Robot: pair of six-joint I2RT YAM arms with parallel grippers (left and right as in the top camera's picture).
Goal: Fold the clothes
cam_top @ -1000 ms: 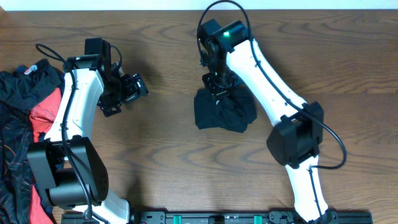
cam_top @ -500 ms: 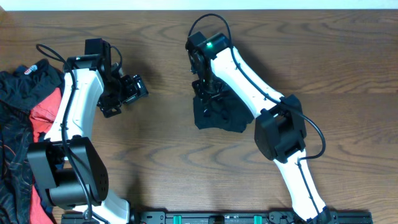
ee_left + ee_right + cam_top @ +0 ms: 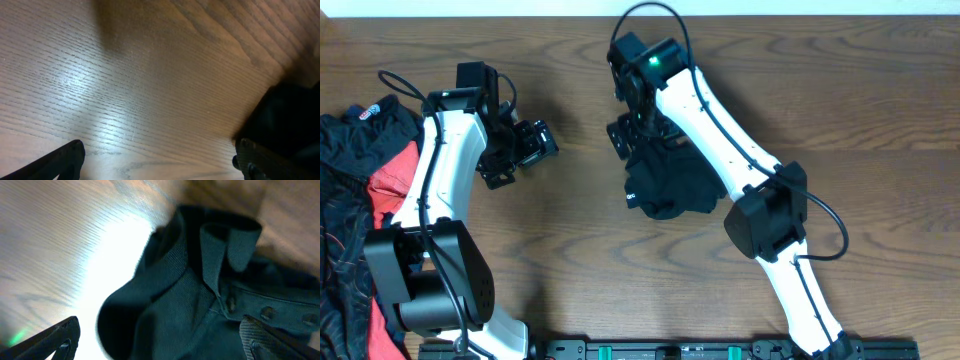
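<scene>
A crumpled black shirt (image 3: 670, 185) with a collar and buttons (image 3: 210, 280) lies mid-table. My right gripper (image 3: 640, 140) hovers over its upper left edge. In the right wrist view that gripper (image 3: 160, 342) stands open, its fingertips (image 3: 55, 340) wide apart on either side of the dark fabric and gripping nothing. My left gripper (image 3: 523, 158) is open over bare wood, well left of the shirt; in its own view the left gripper (image 3: 160, 162) has nothing between its fingers. More clothes (image 3: 355, 190), black, red and patterned, are heaped at the table's left edge.
The wooden table (image 3: 570, 260) shows bare wood between the two arms and in front of them. A dark shape (image 3: 292, 115) fills the right edge of the left wrist view; I cannot tell what it is. The far table edge (image 3: 820, 12) runs along the top.
My right gripper has opened and let go of the black shirt, moving left and away from me. The shirt bundle has shifted left and changed shape. The left arm has not moved.
</scene>
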